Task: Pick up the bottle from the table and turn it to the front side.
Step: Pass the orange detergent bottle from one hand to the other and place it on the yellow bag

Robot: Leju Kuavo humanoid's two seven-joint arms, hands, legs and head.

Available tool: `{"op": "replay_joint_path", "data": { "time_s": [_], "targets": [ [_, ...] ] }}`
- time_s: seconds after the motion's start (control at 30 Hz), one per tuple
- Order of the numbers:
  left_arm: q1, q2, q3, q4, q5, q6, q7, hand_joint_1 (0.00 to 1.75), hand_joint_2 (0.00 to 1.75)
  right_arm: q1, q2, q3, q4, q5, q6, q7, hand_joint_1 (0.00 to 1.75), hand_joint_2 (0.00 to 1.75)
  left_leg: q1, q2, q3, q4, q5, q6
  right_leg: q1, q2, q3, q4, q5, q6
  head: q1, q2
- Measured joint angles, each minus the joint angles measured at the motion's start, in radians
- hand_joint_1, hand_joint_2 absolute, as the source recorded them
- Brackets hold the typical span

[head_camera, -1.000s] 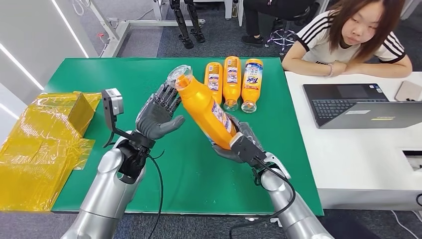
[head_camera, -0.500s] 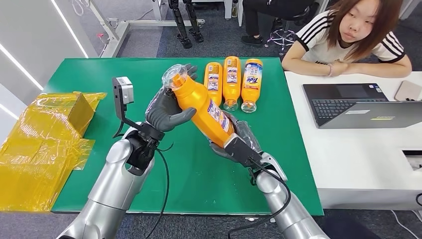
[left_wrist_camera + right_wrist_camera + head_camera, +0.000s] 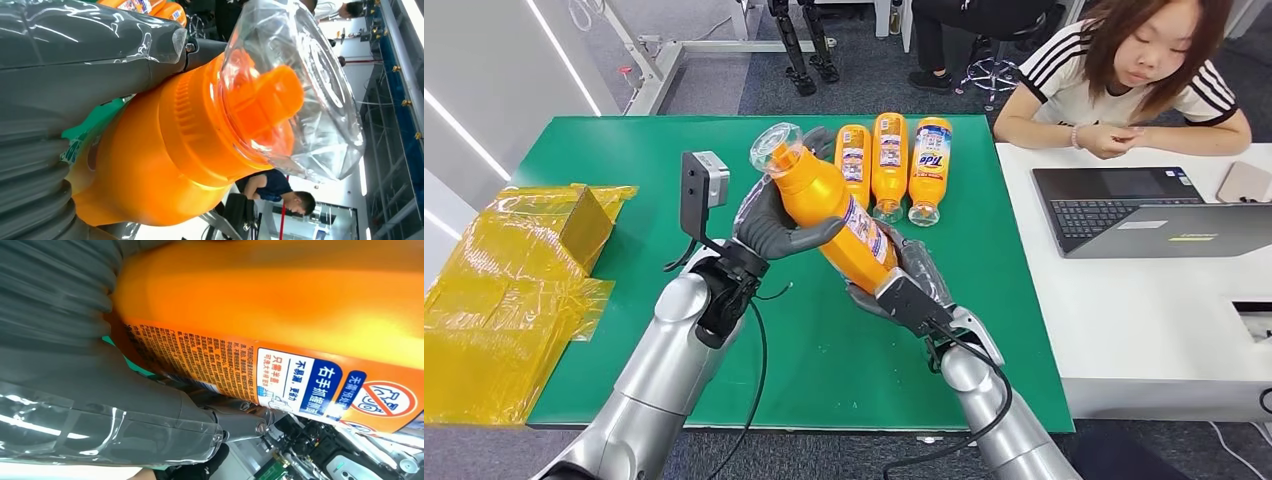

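The right hand holds the orange bottle (image 3: 829, 215) tilted in the air above the middle of the green bench (image 3: 624, 150). The left hand (image 3: 774, 225) is still open at the upper body below the clear cap (image 3: 776, 150); the right hand (image 3: 904, 285) has its fingers closed around the base. Three more bottles (image 3: 890, 160) lie in a row near the far edge.

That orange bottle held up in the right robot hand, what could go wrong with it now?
The bottle is tilted in mid-air, the left hand at its neck and the right hand at its base; a poor handover might drop it. Falling, it could knock the three bottles lying beyond it.
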Motion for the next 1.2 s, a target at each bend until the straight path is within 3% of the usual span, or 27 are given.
{"op": "replay_joint_path", "data": {
  "time_s": [0.03,0.13,0.17,0.4,0.8,0.83,0.97,1.1,1.2],
  "targets": [
    [-0.001,0.0,0.0,0.0,0.003,-0.007,0.003,0.2,1.75,-0.001,0.0,0.0,0.0,0.0,0.0,0.001,1.75,1.75,0.0,0.0,0.0,0.0,0.0,0.0,0.0,0.0,0.0,0.0,0.0,0.0,0.0,0.0],
    [-0.006,-0.001,0.0,0.001,0.019,-0.03,0.009,1.47,1.75,-0.005,0.0,0.0,0.002,-0.001,-0.003,0.003,1.75,1.75,0.0,0.0,0.0,0.0,0.0,0.0,0.0,0.0,0.0,0.0,0.0,0.0,0.0,0.0],
    [-0.008,-0.002,0.0,0.002,0.026,-0.038,0.011,1.71,1.75,-0.007,0.0,-0.001,0.004,-0.001,-0.004,0.004,1.75,1.75,0.0,0.0,0.0,0.0,0.0,0.0,0.0,0.0,0.0,0.0,0.0,0.0,0.0,0.0],
    [-0.026,-0.01,-0.001,0.018,0.118,-0.093,0.029,1.75,1.75,-0.026,0.0,-0.002,0.035,0.015,-0.032,-0.006,1.75,1.75,0.0,0.0,0.0,0.0,0.0,0.0,0.0,0.0,0.0,0.0,0.0,0.0,0.0,0.0],
    [-0.037,-0.009,-0.001,0.053,0.189,-0.1,0.036,1.75,1.75,-0.031,0.0,-0.005,0.051,0.021,-0.038,-0.01,1.75,1.75,0.0,0.0,0.0,0.0,0.0,0.0,0.0,0.0,0.0,0.0,0.0,0.0,0.0,0.0],
    [-0.037,-0.009,-0.002,0.055,0.193,-0.101,0.037,1.75,1.75,-0.032,0.0,-0.005,0.052,0.021,-0.038,-0.01,1.66,1.75,0.0,0.0,0.0,0.0,0.0,0.0,0.0,0.0,0.0,0.0,0.0,0.0,0.0,0.0],
    [-0.038,-0.009,-0.004,0.059,0.201,-0.102,0.037,1.75,1.75,-0.032,0.0,-0.006,0.053,0.02,-0.038,-0.01,0.05,1.75,0.0,0.0,0.0,0.0,0.0,0.0,0.0,0.0,0.0,0.0,0.0,0.0,0.0,0.0],
    [-0.043,-0.008,-0.013,0.061,0.194,-0.09,0.033,1.75,1.75,-0.036,0.001,-0.008,0.053,0.005,-0.04,-0.011,0.0,1.75,0.0,0.0,0.0,0.0,0.0,0.0,0.0,0.0,0.0,0.0,0.0,0.0,0.0,0.0],
    [-0.055,-0.003,-0.023,0.061,0.078,0.004,-0.01,1.75,1.75,-0.034,0.0,-0.016,0.043,-0.01,-0.04,-0.01,0.0,1.75,0.0,0.0,0.0,0.0,0.0,0.0,0.0,0.0,0.0,0.0,0.0,0.0,0.0,0.0]
  ]
}}
